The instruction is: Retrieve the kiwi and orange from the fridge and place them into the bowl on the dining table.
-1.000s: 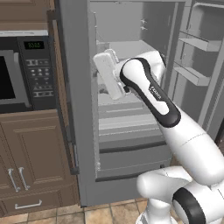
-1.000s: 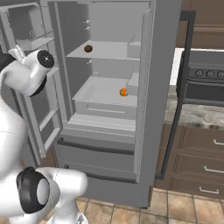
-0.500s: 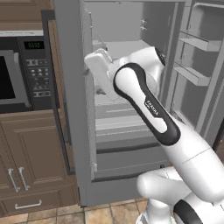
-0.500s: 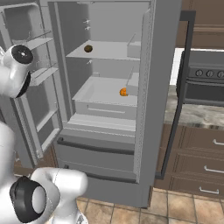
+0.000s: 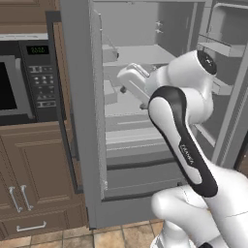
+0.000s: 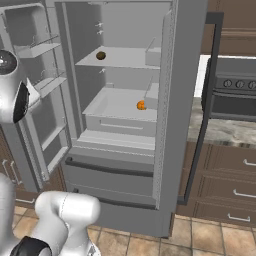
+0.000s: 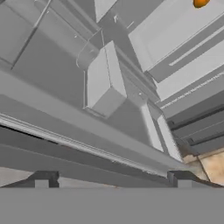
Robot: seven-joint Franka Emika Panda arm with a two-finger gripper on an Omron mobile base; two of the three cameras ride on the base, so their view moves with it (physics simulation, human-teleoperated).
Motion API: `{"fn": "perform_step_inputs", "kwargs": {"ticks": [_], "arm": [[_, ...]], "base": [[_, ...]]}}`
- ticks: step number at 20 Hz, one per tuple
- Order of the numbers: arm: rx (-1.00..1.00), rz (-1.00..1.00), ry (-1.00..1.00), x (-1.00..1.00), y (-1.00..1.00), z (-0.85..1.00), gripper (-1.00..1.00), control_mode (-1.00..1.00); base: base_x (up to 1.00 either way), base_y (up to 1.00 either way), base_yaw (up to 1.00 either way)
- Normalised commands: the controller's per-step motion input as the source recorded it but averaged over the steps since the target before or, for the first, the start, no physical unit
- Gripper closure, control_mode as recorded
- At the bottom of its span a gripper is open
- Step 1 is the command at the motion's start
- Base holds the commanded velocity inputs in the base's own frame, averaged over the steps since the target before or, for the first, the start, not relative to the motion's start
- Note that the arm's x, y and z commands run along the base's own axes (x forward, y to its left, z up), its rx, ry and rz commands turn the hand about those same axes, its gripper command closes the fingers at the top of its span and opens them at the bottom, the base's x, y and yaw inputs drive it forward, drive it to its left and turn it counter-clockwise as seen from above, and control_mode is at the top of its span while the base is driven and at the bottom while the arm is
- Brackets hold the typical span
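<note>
The grey fridge (image 6: 182, 100) stands with both doors swung open. A small brown kiwi (image 6: 100, 55) lies on the upper shelf. The orange (image 6: 141, 105) rests in the pale drawer below it and also peeks in at the top edge of the hand view as the orange (image 7: 200, 2). My gripper (image 7: 113, 180) is open with nothing between its fingertips, looking across the fridge's shelves and drawer fronts. My white arm (image 5: 179, 126) rises in front of the fridge interior. The bowl and the dining table are out of view.
A black built-in microwave (image 5: 19, 87) sits over brown cabinets (image 5: 34, 184) left of the fridge. To its right are a dark stove (image 6: 235, 100) and a stone counter (image 6: 220, 127). Door bins (image 6: 45, 47) line the open left door.
The jaws are still wide open. The elbow has swung nearer the cameras and leftward, while the hand stays near the left door's edge.
</note>
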Motion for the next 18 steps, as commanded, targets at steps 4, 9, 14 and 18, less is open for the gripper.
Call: {"fn": "perform_step_inputs", "kwargs": {"ticks": [4,9,14,18], "arm": [[-0.24,-0.17,0.00,-0.48,-1.00,0.06,-1.00,-1.00],[-0.20,-0.14,0.00,-0.51,-0.97,0.04,-1.00,-1.00],[-0.22,-0.02,0.00,-0.62,-0.45,0.00,-1.00,-1.00],[-0.20,0.00,0.00,-0.54,-0.16,0.00,-1.00,-1.00]], "base": [[0.00,0.00,0.00],[0.00,0.00,0.00],[0.00,0.00,0.00],[0.00,0.00,0.00]]}}
